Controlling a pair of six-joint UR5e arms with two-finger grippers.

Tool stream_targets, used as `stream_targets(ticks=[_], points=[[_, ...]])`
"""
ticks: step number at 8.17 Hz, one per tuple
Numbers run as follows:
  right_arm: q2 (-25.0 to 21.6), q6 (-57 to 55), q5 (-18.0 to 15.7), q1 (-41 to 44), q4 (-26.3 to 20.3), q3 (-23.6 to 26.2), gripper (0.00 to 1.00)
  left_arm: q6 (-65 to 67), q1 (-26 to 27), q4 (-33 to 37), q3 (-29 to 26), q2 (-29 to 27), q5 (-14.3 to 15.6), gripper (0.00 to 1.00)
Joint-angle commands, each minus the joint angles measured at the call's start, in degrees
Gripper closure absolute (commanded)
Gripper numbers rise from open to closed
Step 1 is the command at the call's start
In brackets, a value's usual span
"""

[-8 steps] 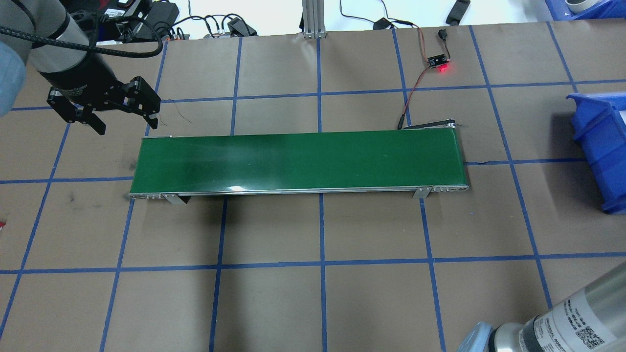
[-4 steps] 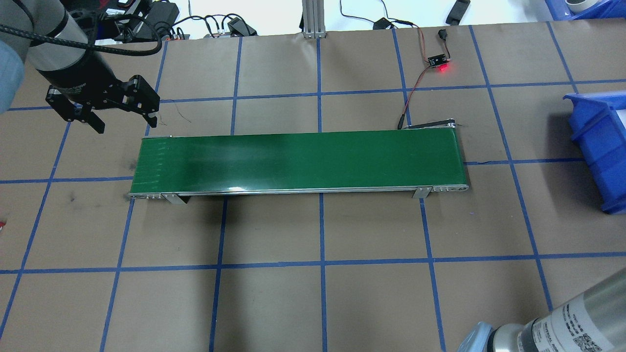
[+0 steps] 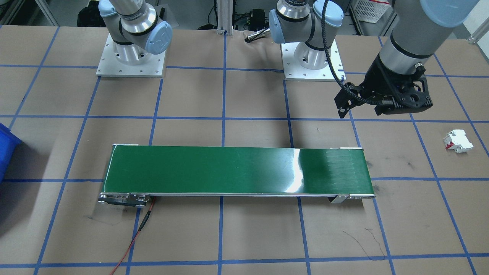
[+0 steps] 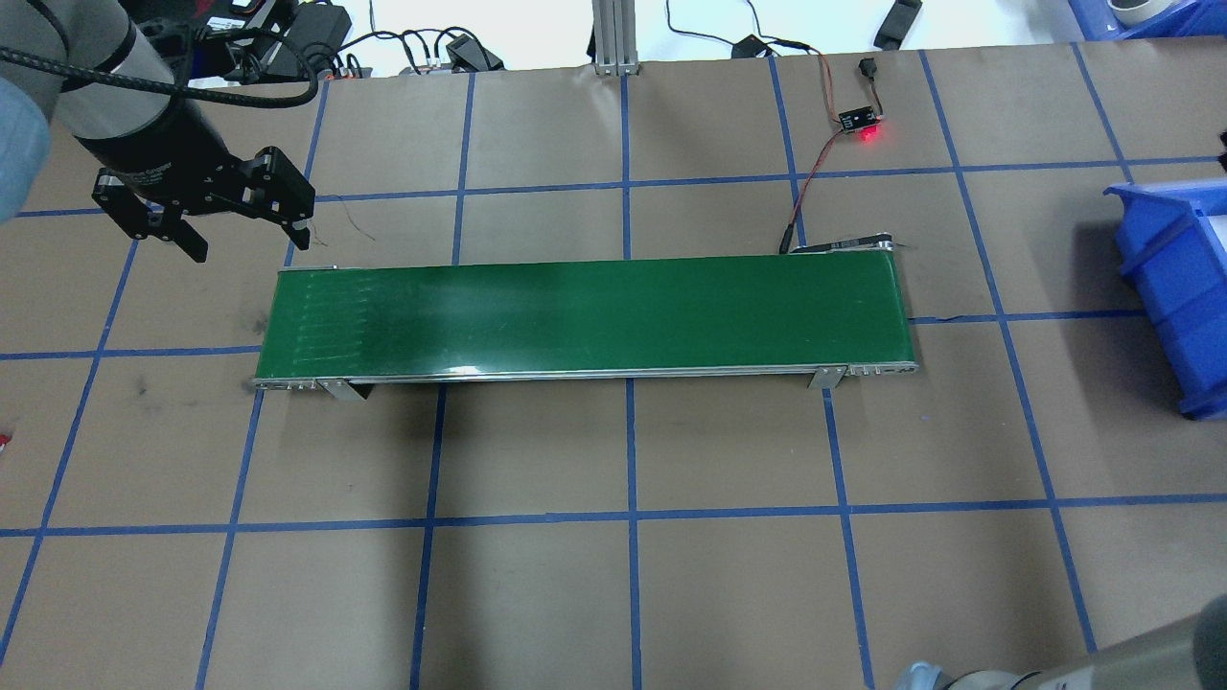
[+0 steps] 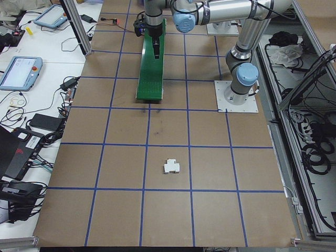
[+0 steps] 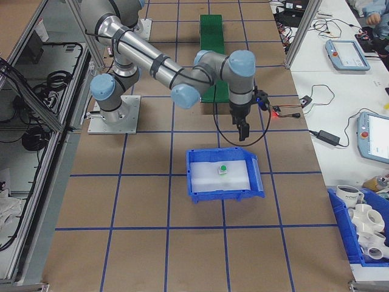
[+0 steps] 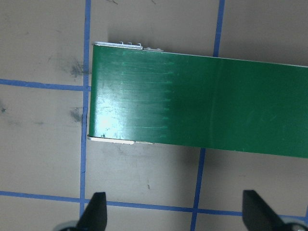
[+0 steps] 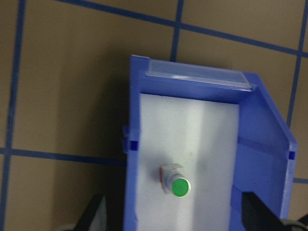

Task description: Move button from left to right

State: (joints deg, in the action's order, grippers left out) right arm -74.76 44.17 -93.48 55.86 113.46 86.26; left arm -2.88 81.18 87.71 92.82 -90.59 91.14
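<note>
Blue bin holds button; right tool, left tool both spread.

Blue bin is cut off at the overhead view's right edge; its inside and the button are hidden there.

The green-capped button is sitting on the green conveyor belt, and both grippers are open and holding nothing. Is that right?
Not quite. The button is not on the conveyor belt, which is bare; it lies inside the blue bin, as the right wrist view and the exterior right view show. The rest holds: the left gripper and the right gripper are both open and hold nothing.
</note>
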Motion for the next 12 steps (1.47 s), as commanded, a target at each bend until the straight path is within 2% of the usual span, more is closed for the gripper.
stream_targets(ticks=[1, 5, 6, 7, 8, 11, 12], points=[[-3.8, -18.1, -0.3, 19.5, -4.7, 0.0, 0.00, 0.0, -0.1, 0.0, 0.0, -0.6, 0.0, 0.00], [-5.6, -39.4, 0.2, 44.7, -4.1, -0.2, 0.00, -0.6, -0.1, -0.1, 0.0, -0.2, 0.1, 0.00], [-7.0, -40.6, 0.3, 46.3, -4.9, -0.3, 0.00, -0.6, -0.1, -0.1, 0.1, -0.2, 0.1, 0.00], [-8.6, -40.5, 2.0, 46.3, -7.6, -0.2, 0.00, -0.6, -0.1, -0.1, 0.2, -0.2, 0.1, 0.00], [-8.7, -39.2, 2.1, 46.3, -9.7, -0.2, 0.00, -0.6, -0.1, -0.1, 0.1, 0.1, 0.2, 0.00], [-8.5, -37.8, 2.4, 46.3, -10.1, 0.0, 0.00, -0.6, -0.1, -0.3, 0.5, -0.2, 0.0, 0.00], [-8.4, -37.5, 2.1, 46.2, -10.6, 0.0, 0.00, -0.6, -0.1, -2.4, 0.7, -0.1, 0.1, 0.00]])
